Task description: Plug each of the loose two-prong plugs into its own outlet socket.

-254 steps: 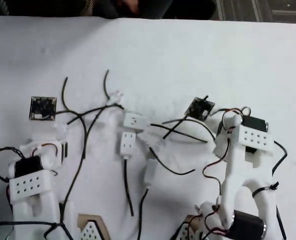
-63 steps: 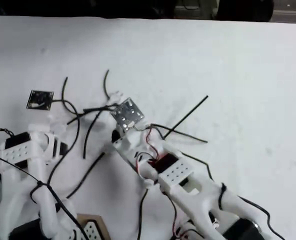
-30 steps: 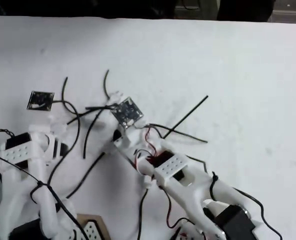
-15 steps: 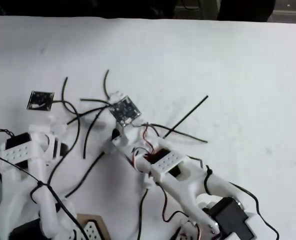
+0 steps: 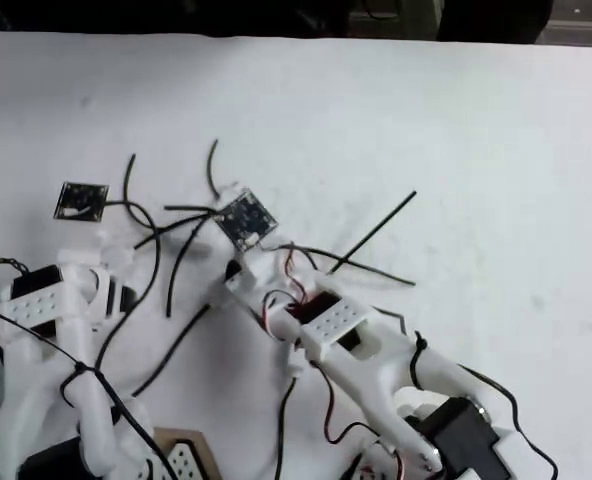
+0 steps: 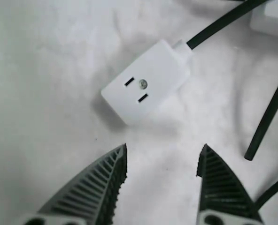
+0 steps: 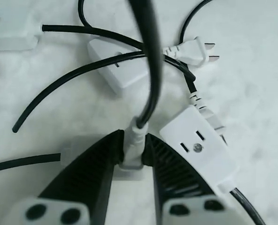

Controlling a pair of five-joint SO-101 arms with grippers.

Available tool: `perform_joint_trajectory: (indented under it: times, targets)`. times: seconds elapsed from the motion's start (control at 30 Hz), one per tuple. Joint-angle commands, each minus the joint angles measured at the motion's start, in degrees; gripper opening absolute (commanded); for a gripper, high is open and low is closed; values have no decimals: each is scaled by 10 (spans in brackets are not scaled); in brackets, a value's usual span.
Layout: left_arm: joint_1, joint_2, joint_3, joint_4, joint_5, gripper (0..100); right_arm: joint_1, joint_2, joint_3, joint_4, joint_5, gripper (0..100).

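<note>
**Hazards**

1. Slip in the grip. The right gripper (image 7: 133,136) is pressed together on the held plug (image 7: 132,154), pinching its narrow neck where the black cord (image 7: 148,56) leaves it. So narrow a hold probably lets the plug pivot, and the prongs, hidden under the jaws, could then meet the slots askew. A white block shows beneath the jaws. Whether the prongs have entered it cannot be told.
2. Socket travel. No socket appears to be fastened down. The near socket (image 7: 195,140), just beside one finger, would likely slide under a push or a knock from that jaw.
3. Cord drag. The black cord crosses over the covered socket (image 7: 125,75) and passes close to the loose plug (image 7: 193,50). A pull on it may shift both.
4. Unbraced socket. The left gripper (image 6: 163,150) is spread and holds nothing, so the left socket (image 6: 153,75) has no support.

**Positions**

- Right side: the held plug sits between the fingertips. The near socket lies alongside with its slotted face up. The covered socket is farther out under two cords, and the loose plug is beyond it with its prongs bare.
- Left side: the left socket lies beyond the fingertips, in line with the gap and apart from both jaws, its face up.
- High view: the right arm (image 5: 346,330) extends from the lower right to just left of centre. The left arm (image 5: 51,310) stands at the lower left.
</note>
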State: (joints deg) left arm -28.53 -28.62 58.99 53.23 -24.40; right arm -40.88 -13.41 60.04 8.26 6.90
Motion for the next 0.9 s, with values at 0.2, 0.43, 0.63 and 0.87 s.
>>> perform_joint_trajectory:
  times: [0.2,0.43,0.63,0.87]
  targets:
    - [-2,-16,1,-10,5,245,6,8,-1,64,15,17]
    - [-2,-16,1,-10,5,245,23,8,0,76,15,17]
    - [-1,-16,1,-10,5,245,30,8,2,76,15,18]
    - [-1,-16,1,-10,5,245,31,8,-19,153,11,17]
